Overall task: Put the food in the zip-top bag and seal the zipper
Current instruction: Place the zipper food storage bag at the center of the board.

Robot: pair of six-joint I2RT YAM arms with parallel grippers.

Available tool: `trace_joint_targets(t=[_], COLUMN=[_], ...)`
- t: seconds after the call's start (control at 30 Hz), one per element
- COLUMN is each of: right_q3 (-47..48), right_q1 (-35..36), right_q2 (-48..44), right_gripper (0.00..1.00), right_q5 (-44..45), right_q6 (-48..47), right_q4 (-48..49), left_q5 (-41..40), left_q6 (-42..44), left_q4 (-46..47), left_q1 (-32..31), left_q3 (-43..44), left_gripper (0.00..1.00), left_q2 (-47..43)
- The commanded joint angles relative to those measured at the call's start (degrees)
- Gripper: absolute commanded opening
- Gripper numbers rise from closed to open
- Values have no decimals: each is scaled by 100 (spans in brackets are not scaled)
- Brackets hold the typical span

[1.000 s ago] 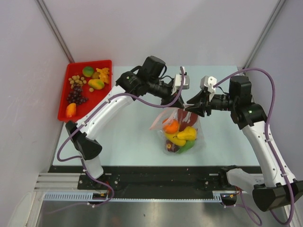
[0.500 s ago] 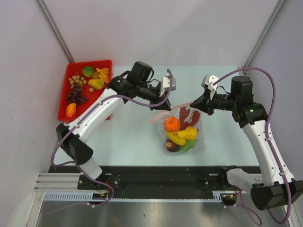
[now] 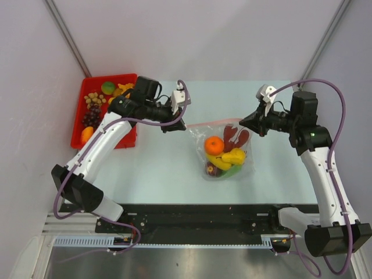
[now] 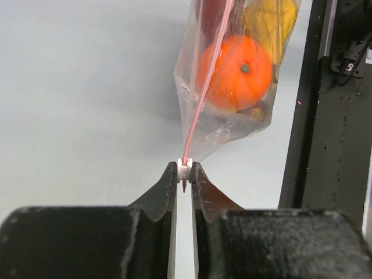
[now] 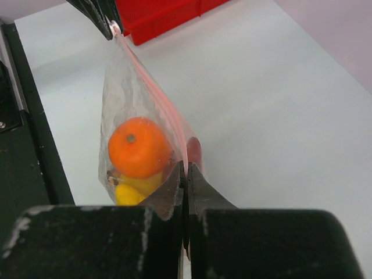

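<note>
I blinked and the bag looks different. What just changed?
The left fingers, clamped on the zipper, pulled left along the mouth. The right fingers closed on the zip-top bag at its other end and drew right, stretching it taut. The food stayed in the bag and red tray.

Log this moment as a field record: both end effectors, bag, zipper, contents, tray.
left end effector: shut on one end of the zipper
right end effector: shut on the zipper's other end
zip-top bag: clear, stretched between them
zipper: pulled into a straight line; seal cannot be confirmed
contents: orange, yellow pieces and others inside
tray: red, holding more food
</note>
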Motion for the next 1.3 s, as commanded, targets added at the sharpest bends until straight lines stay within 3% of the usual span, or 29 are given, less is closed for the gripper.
trace_joint_targets(t=[0.0, 0.1, 0.33, 0.43, 0.5, 0.57, 0.67, 0.77, 0.97, 1.13, 1.27], right_q3=[67, 67, 330, 384, 392, 392, 349, 69, -1189, -1356, -1550], right_q1=[168, 379, 538, 634, 713, 888, 1284, 1662, 1900, 1891, 1979], right_q2=[149, 422, 1485, 1644, 1644, 1583, 1565, 1688, 1329, 1179, 1065], right_gripper=[0, 0, 0, 0, 0, 0, 0, 0, 0, 0, 9], right_q5=[85, 217, 709, 938, 1000, 799, 386, 69, 235, 349, 393], right_q6=[4, 160, 381, 504, 548, 434, -171, -410, -1148, -1648, -1965], right_q4=[709, 1601, 3846, 4532, 4752, 4508, 2276, 803, -10, -536, -950], left_q5=[-382, -576, -937, -666, -411, -191, -234, -68, -120, 3, 30], left_q6=[62, -167, -905, -933, -679, -450, 190, 779, 1213, 914, 729], left_q4=[3, 450, 1076, 1042, 954, 927, 1198, 1025, 584, 830, 892], left_q1=[99, 265, 1195, 1346, 1355, 1355, 1355, 1268, 600, 380, 169], left_q3=[59, 243, 2034, 2659, 2487, 1969, 49, -853, -2723, -3508, -4018], left_gripper=[0, 0, 0, 0, 0, 0, 0, 0, 0, 0, 1], left_q2=[-237, -53, 888, 1178, 1048, 758, -50, -666, -1255, -1704, -2037])
